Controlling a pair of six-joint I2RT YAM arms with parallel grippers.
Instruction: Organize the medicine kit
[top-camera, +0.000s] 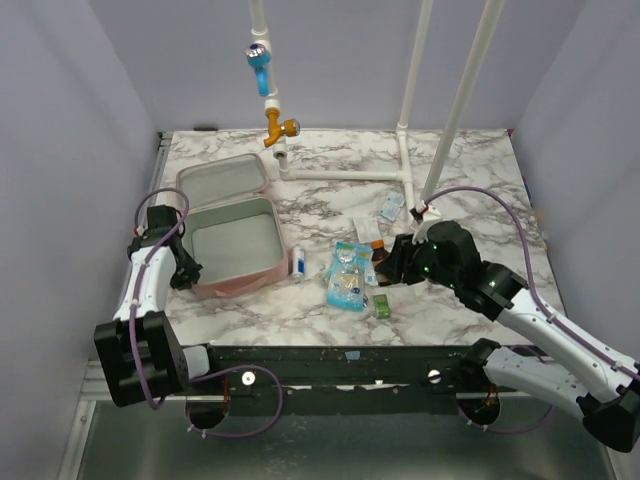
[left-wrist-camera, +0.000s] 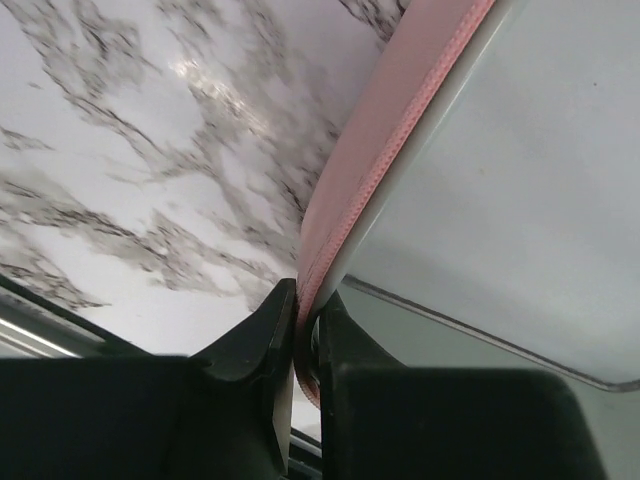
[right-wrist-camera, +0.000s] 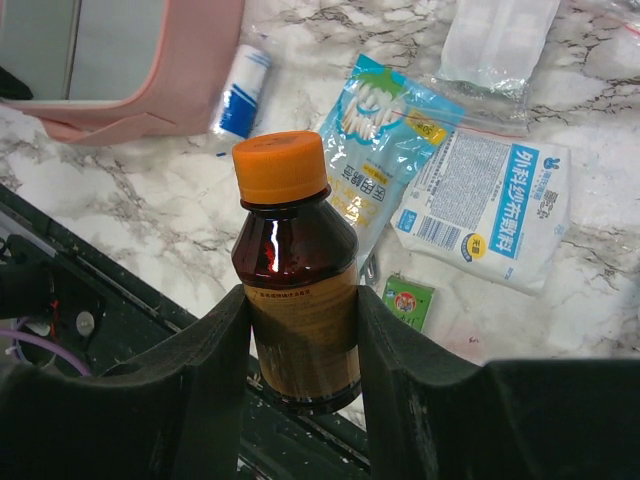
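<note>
Brown bottle base visible between right end effector's fingers, medicine kit cropped

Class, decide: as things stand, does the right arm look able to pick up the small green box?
Probably not yet. The right claw is shut on the brown bottle, so it has no free grip, though the green box lies close by, uncovered.

Medicine kit: open, lying flat on the left side of the marble table.
Pink rounded-square clamshell, grey lining, both halves face up. Lid half is farther back, base half nearer, joined along one edge. Rim is pink with a stitched seam.
</note>
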